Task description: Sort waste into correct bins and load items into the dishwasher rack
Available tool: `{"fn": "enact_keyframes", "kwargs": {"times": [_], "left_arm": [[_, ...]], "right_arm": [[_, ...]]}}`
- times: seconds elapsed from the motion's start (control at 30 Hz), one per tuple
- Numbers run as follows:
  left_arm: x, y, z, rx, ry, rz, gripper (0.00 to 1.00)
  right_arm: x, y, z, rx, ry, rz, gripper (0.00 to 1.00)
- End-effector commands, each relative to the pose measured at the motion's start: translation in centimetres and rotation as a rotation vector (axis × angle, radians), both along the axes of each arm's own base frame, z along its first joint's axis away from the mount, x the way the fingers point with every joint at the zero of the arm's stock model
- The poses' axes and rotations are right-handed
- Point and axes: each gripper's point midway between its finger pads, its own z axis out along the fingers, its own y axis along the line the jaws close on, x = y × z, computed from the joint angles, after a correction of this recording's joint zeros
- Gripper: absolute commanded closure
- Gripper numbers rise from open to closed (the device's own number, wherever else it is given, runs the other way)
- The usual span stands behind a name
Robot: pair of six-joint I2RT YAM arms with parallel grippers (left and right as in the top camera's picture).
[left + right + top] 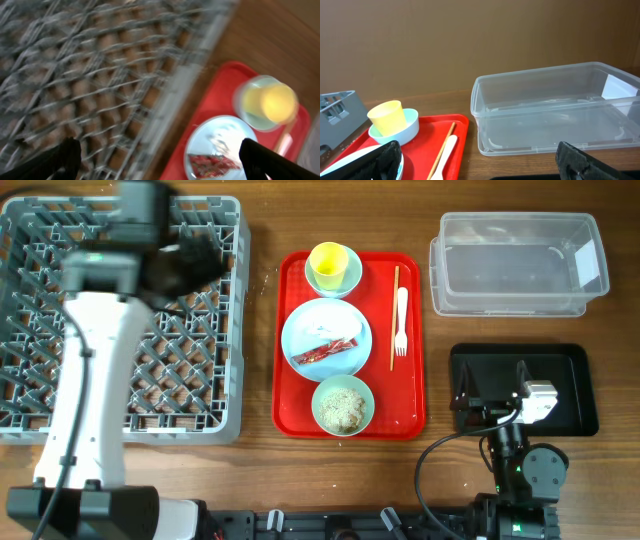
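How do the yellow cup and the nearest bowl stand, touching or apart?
Touching. The right wrist view shows the yellow cup standing inside the bowl, its base hidden below the bowl's rim.

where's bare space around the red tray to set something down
Bare wood runs between the dishwasher rack and the red tray, with a narrower strip between tray and clear tub. On the tray, the corner below the fork is bare. Around the plate it is crowded.
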Motion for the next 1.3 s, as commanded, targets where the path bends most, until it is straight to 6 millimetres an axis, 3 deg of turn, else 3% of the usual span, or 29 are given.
{"fn": "enact_keyframes", "kwargs": {"times": [0.0, 0.07, 0.1, 0.13, 0.2, 0.27, 0.33, 0.37, 0.4, 0.5, 0.53, 0.6, 0.8, 0.93, 1.07, 1.1, 1.13, 1.27], "left_arm": [[-2.0, 6.2, -0.3, -0.092, 0.046, 0.244, 0.0], [-3.2, 8.4, -0.6, -0.098, 0.077, 0.315, 0.0], [-3.9, 9.6, -0.8, -0.101, 0.093, 0.352, 0.0], [-4.4, 10.6, -0.9, -0.103, 0.101, 0.383, 0.0], [-5.0, 12.1, -0.9, -0.106, 0.1, 0.431, 0.0], [-5.6, 12.6, -1.0, -0.11, 0.115, 0.451, 0.0], [-6.3, 12.5, -1.3, -0.115, 0.146, 0.457, 0.0], [-6.3, 12.5, -1.3, -0.114, 0.147, 0.457, 0.0], [-6.3, 12.5, -1.3, -0.114, 0.147, 0.457, 0.0], [-6.3, 12.5, -1.3, -0.114, 0.147, 0.457, 0.0], [-6.3, 12.5, -1.3, -0.114, 0.147, 0.457, 0.0], [-6.3, 12.5, -1.3, -0.114, 0.147, 0.457, 0.0], [-6.3, 12.5, -1.3, -0.114, 0.147, 0.457, 0.0], [-6.3, 12.5, -1.3, -0.114, 0.147, 0.457, 0.0], [-6.3, 12.5, -1.3, -0.114, 0.146, 0.457, 0.0], [-6.3, 12.5, -1.3, -0.114, 0.147, 0.457, 0.0], [-6.3, 12.5, -1.3, -0.114, 0.147, 0.457, 0.0], [-6.3, 12.5, -1.3, -0.114, 0.147, 0.457, 0.0]], "right_arm": [[0.0, -0.2, 0.4, -0.01, -0.02, -0.012, 0.0], [-0.1, 0.2, 2.0, 0.055, -0.081, 0.016, 0.0], [-0.4, 1.6, 2.8, 0.171, -0.101, 0.104, 0.0], [-0.9, 3.8, 3.4, 0.349, -0.086, 0.25, 0.0], [-2.3, 7.6, 2.8, 0.755, 0.102, 0.483, 0.0], [-2.5, 7.9, 2.1, 0.993, 0.21, 0.487, 0.0], [-2.1, 7.4, 1.1, 1.465, 0.361, 0.396, 0.0], [-2.2, 7.4, 2.0, 1.525, 0.352, 0.417, 0.0], [-2.4, 7.3, 3.9, 1.487, 0.278, 0.477, 0.0], [-5.7, 5.8, 14.3, 1.252, -0.21, 0.688, 0.0], [-6.1, 5.7, 15.9, 1.232, -0.233, 0.691, 0.0], [-5.2, 6.4, 17.4, 1.065, -0.18, 0.623, 0.0], [-0.1, 8.2, 17.9, 0.617, 0.171, 0.511, 0.0], [4.5, 9.0, 16.4, 0.407, 0.513, 0.47, 0.0], [7.1, 12.0, 12.1, 0.201, 0.78, 0.366, 0.0], [7.5, 13.3, 10.5, 0.12, 0.84, 0.331, 0.0], [8.4, 15.4, 7.3, -0.028, 0.903, 0.247, 0.0], [9.7, 18.0, 1.3, -0.199, 1.003, 0.172, 0.0]]}}
